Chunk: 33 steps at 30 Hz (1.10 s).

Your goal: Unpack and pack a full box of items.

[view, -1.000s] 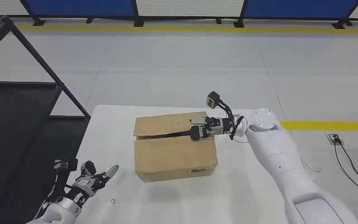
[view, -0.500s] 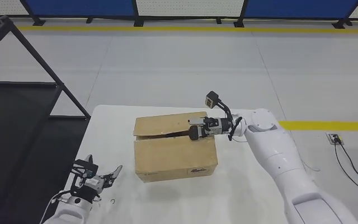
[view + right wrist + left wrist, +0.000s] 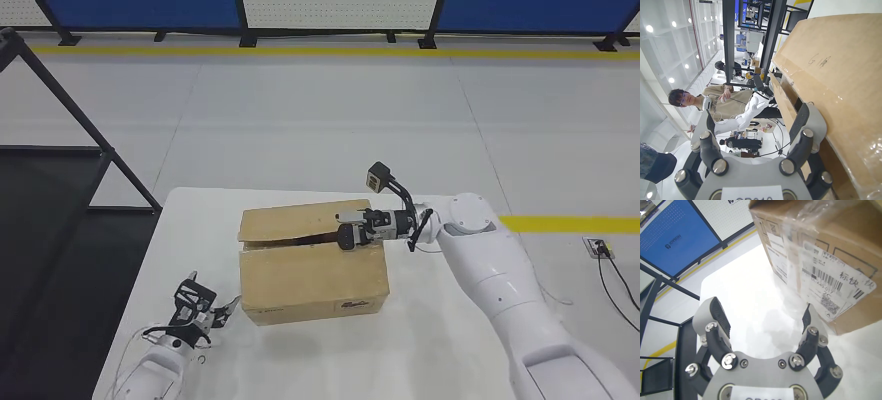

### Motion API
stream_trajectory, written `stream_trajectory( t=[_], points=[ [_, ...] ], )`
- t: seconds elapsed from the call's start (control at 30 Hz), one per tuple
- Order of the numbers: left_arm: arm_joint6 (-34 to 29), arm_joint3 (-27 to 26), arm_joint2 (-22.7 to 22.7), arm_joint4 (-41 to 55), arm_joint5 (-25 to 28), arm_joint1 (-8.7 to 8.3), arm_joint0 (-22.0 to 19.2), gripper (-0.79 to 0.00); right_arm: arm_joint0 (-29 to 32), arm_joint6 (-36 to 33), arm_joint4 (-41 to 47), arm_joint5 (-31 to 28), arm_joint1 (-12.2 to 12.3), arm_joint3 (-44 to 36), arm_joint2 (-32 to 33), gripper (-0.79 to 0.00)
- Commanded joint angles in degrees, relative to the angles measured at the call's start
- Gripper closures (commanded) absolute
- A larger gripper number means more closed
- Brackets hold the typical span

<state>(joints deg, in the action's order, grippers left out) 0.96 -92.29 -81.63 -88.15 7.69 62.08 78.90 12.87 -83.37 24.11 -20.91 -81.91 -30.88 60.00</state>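
Box [image 3: 312, 268] on table [image 3: 200, 230], left hand [image 3: 762, 305] spread beside

The white, round-cornered surface [image 3: 420, 340] carries one brown rectangular cardboard box [image 3: 312, 280], standing near its middle, slightly toward the far side.

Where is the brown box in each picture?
Top view: the box sits in the middle of the table.
Left wrist view: the box's labelled side, just beyond the left gripper.
Right wrist view: the box's top flaps, close beside the right gripper.
Shared landmark: the black frame next to the table.
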Motion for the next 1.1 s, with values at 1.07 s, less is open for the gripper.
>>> stream_trajectory(
  t=[1.07],
  points=[
    [6.9,6.5,4.4,-3.7,-10.0,2.58,-5.1,-0.785,-1.3,-0.2,0.7,0.2,-0.1,1.0,-1.8,-0.785]
  ],
)
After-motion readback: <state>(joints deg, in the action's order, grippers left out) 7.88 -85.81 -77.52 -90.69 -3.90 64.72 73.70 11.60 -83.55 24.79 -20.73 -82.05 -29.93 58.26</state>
